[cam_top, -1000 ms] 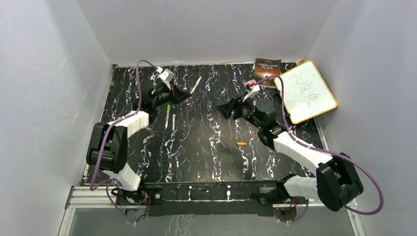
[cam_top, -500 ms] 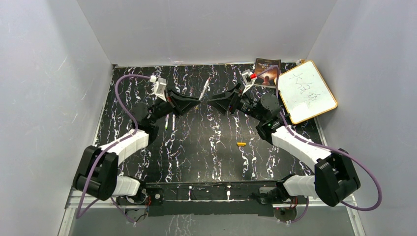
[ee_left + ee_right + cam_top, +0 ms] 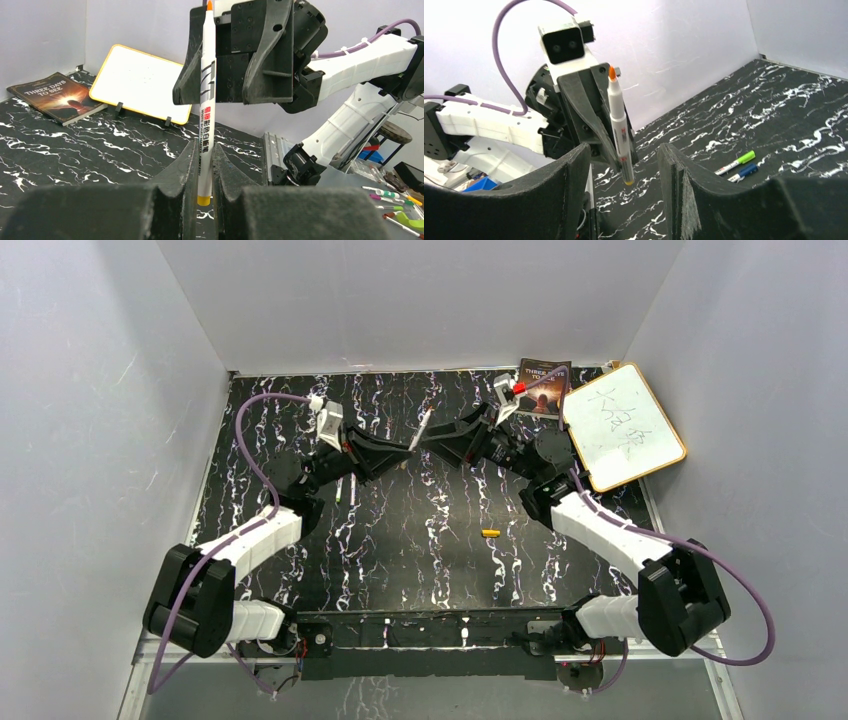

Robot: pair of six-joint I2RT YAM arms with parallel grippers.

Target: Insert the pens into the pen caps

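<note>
Left of centre on the table (image 3: 420, 540), a green-ended pen (image 3: 736, 163) and a blue-ended pen (image 3: 744, 172) lie side by side, just apart and partly under the left arm in the top view. The left gripper (image 3: 404, 449) is clamped tight on the yellow-banded end of a white pen (image 3: 206, 110). It holds this pen off the table, with the bare orange tip pointing away from its jaws. The right gripper (image 3: 621, 150) faces it from the right. Its jaws are spread wide, one on each side of that pen, with a gap on both sides, so it grips nothing. Nearer and to the right, an orange-yellow cap (image 3: 490, 533) lies alone on the table. At the far right are a book (image 3: 543, 380) and a whiteboard (image 3: 622, 425).
</note>
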